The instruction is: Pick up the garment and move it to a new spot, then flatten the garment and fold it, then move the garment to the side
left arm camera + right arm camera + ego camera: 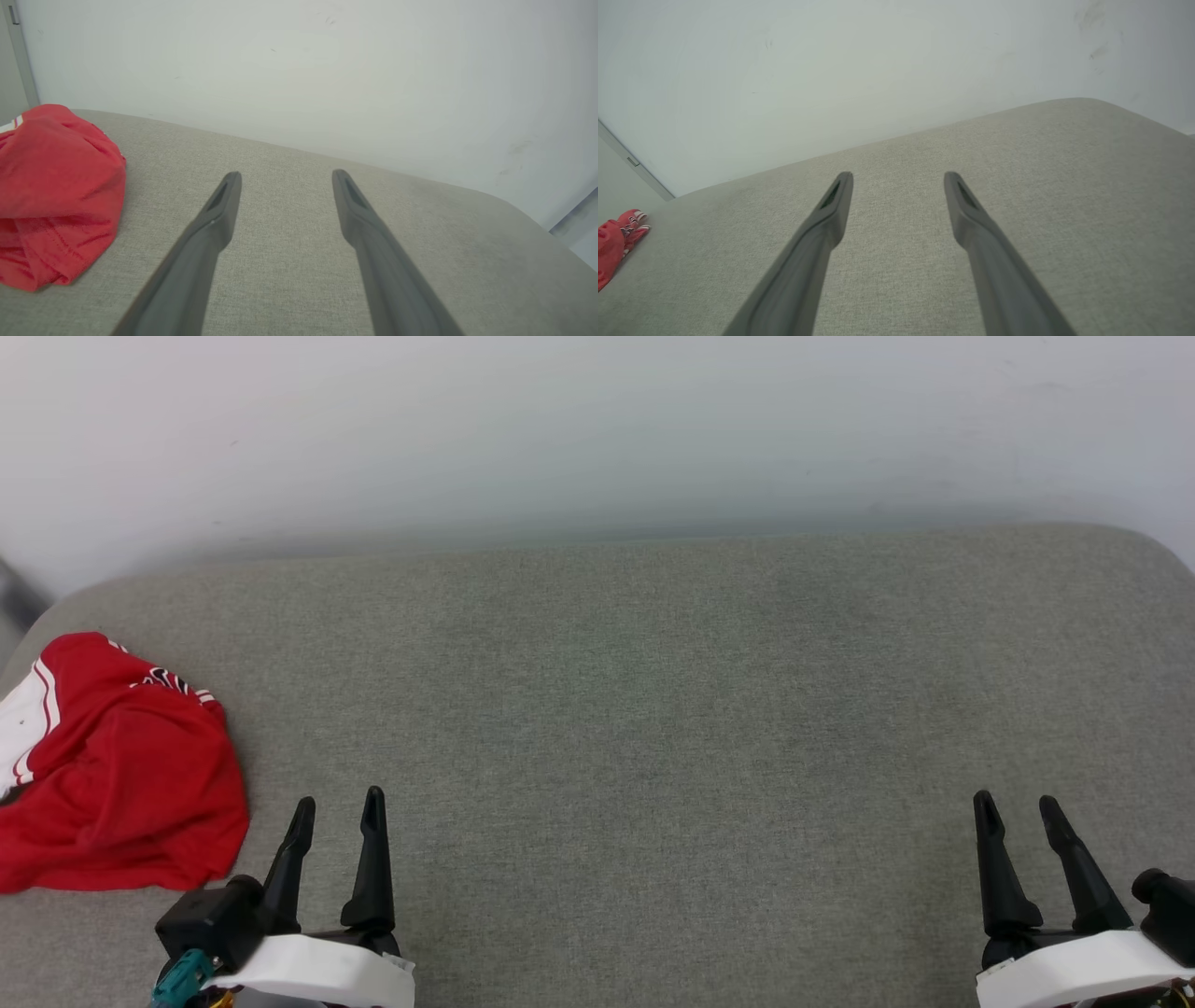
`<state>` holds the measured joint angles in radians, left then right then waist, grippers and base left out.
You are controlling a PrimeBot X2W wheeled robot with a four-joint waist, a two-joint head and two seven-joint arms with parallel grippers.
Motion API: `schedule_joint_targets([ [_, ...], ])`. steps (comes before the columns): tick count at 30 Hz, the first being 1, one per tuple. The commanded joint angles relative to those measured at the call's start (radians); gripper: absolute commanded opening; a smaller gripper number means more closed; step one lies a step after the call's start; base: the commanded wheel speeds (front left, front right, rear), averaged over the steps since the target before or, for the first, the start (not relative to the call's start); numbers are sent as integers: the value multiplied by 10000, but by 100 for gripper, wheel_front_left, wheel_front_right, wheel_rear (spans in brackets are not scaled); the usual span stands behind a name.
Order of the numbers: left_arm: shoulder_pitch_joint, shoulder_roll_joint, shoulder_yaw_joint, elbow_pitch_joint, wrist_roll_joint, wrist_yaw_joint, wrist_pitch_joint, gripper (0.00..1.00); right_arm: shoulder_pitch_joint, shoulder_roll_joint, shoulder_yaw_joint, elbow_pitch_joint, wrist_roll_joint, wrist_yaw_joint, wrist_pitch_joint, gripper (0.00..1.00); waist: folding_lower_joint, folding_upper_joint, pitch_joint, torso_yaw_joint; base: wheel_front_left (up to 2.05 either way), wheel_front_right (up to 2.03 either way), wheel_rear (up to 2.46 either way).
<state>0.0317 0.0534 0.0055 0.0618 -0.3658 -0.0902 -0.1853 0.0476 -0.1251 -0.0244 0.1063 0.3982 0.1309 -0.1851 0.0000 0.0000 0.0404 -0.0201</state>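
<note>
While nothing is gripped, garment (121, 775): crumpled on cushion (653, 709)
Left gripper (339, 796): held spread, just beside garment
Right gripper (1015, 798): held spread, well apart from garment

On the left gripper (338, 800), two long black fingers (373, 859), broad at the base and narrowing to slim rounded tips. Up close in the left wrist view, matte dark grey, each with a shallow elongated recess (218, 198) on the inner face just below the tip. On the right gripper (1015, 798), the same pair of tapered black fingers with the same recesses. Behind each, a smooth white wrist shell (317, 971) with curved edges. Beside the left one, a rounded black housing (210, 919), a teal connector (182, 978) and a bit of yellow wire (222, 1001). By the right one, a rounded black knob (1167, 901).
</note>
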Motion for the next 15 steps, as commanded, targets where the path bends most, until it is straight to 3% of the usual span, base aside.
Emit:
schedule_joint_targets([
  [1,-72,3,18,-87,200,-56,-81,100,64,-45,-25,-105,-164,-3,-79,100,0,0,7,3,0,0,0],
  [15,99,-29,-7,-378,1619,-73,-412,100,214,-94,-33,-246,-1389,-3,-408,100,0,0,58,19,0,0,0],
])
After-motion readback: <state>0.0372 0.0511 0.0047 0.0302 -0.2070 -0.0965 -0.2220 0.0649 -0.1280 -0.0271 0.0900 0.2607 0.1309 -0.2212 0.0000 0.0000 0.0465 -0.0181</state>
